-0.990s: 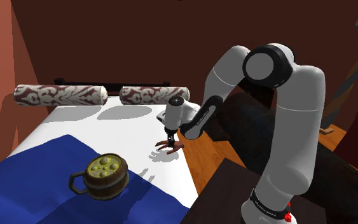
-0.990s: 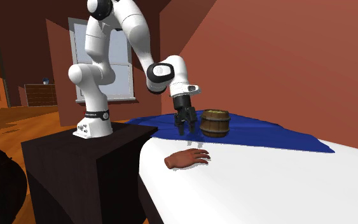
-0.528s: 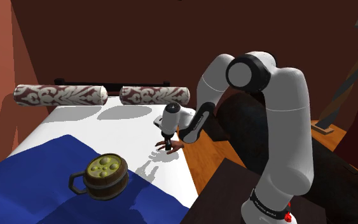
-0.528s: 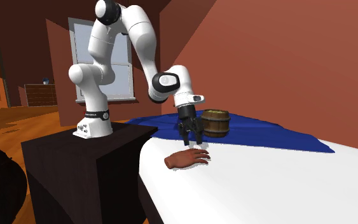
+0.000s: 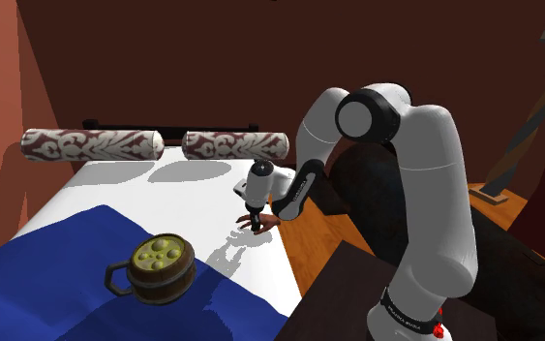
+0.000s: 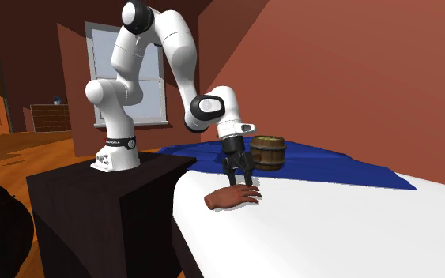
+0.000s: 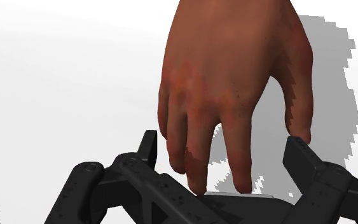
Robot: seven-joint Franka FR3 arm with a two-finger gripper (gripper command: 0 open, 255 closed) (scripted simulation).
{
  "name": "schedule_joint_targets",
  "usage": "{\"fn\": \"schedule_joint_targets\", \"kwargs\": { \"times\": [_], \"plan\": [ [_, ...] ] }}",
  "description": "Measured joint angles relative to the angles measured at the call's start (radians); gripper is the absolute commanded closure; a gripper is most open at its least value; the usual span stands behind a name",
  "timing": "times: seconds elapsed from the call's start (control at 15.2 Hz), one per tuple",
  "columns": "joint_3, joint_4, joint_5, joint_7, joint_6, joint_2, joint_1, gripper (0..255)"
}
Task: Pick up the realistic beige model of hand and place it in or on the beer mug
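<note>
A reddish-brown hand model [image 5: 264, 224] [image 6: 230, 197] [image 7: 234, 76] lies flat on the white bed [image 5: 164, 194], close to its edge. My gripper [image 5: 255, 219] [image 6: 240, 183] [image 7: 222, 141] points down just above it, open. In the wrist view the two black fingers [image 7: 147, 145] straddle the model's fingers without touching them. The beer mug [image 5: 161, 268] [image 6: 266, 152], a brown wooden barrel with a handle and yellow-green contents, stands upright on the blue blanket [image 5: 47, 262], well apart from the hand model.
Two patterned bolster pillows [image 5: 93, 145] [image 5: 233, 145] lie at the head of the bed. The dark stand [image 6: 102, 197] sits right beside the bed's edge. A red wall [image 6: 355, 71] runs along the bed's far side in the second exterior view.
The arm has lowered, bringing the open gripper closer to the hand model. The hand model and mug have not moved.
</note>
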Motion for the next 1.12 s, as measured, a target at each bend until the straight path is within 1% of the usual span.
{"fn": "schedule_joint_targets", "kwargs": {
  "times": [0.07, 0.13, 0.79, 1.12],
  "plan": [
    [0.000, 0.000, 0.000, 0.000, 0.000, 0.000, 0.000, 0],
    [0.000, 0.000, 0.000, 0.000, 0.000, 0.000, 0.000, 255],
    [0.000, 0.000, 0.000, 0.000, 0.000, 0.000, 0.000, 255],
    [0.039, -0.021, 0.045, -0.057, -0.039, -0.058, -0.032, 255]
  ]
}}
